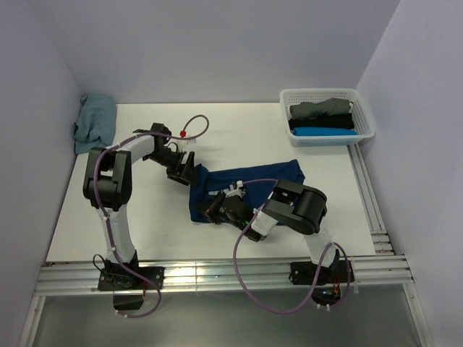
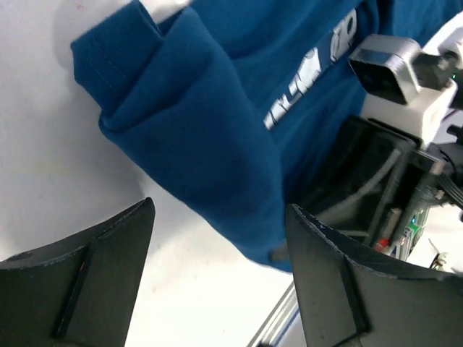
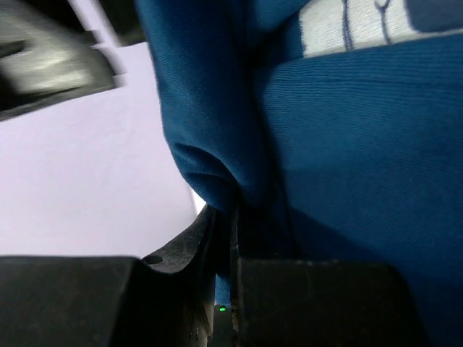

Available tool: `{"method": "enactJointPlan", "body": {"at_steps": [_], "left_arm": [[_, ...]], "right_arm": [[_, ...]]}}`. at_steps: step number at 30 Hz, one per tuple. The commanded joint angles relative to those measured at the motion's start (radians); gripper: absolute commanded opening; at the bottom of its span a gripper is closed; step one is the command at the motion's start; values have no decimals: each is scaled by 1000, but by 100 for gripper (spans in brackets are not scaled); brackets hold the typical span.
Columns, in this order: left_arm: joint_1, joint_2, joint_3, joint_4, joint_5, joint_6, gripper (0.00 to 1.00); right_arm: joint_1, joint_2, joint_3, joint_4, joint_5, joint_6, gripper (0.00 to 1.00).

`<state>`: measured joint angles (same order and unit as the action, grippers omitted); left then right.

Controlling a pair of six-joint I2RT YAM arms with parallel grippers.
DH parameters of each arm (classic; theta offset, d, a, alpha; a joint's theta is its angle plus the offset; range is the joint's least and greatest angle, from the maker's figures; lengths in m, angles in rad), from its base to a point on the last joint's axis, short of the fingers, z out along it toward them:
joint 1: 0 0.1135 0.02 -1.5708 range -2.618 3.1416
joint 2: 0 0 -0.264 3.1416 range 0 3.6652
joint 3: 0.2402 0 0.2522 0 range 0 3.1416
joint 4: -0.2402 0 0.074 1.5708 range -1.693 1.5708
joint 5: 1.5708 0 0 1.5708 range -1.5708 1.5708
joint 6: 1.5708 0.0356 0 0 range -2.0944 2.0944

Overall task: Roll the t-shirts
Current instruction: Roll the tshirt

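Navy blue t-shirt (image 1: 249,181) lay flat at centre of table (image 1: 239,137), pale print showing, left edge folded over. My right gripper (image 3: 226,238) was clamped on fold of its cloth. My left gripper (image 2: 221,211) stood wide apart, empty, folded edge between its fingers. Teal shirt (image 1: 95,121) sat bunched at far left corner. White basket (image 1: 365,108), far right, held three folded shirts (image 1: 322,121): grey, black, bright blue.

We see the navy t-shirt (image 3: 347,144) as soft matt cloth with a fine ribbed knit and a smoother pale print, and the table (image 1: 239,134) as smooth matt white. The left tool (image 2: 221,217) has matt black plastic fingers (image 2: 87,282). The basket (image 1: 333,140) is white plastic lattice, and the rails (image 1: 217,273) are shiny bare metal.
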<state>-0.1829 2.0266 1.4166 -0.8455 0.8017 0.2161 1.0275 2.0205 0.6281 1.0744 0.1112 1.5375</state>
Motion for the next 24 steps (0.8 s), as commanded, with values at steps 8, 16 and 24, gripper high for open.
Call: {"method": "enactJointPlan", "body": {"at_steps": [8,16,24], "left_arm": [[-9,9,-42,207,-65,-142,69],[-49,0,1,160,-255,-155,29],[-101,-8,39,94,-357,-120,10]], "right_arm": [[28,-48,-13,23,2,38,0],[75,-183,74,-483,102,-59,25],[151,-310,324,-1100,317,-227,60]]}}
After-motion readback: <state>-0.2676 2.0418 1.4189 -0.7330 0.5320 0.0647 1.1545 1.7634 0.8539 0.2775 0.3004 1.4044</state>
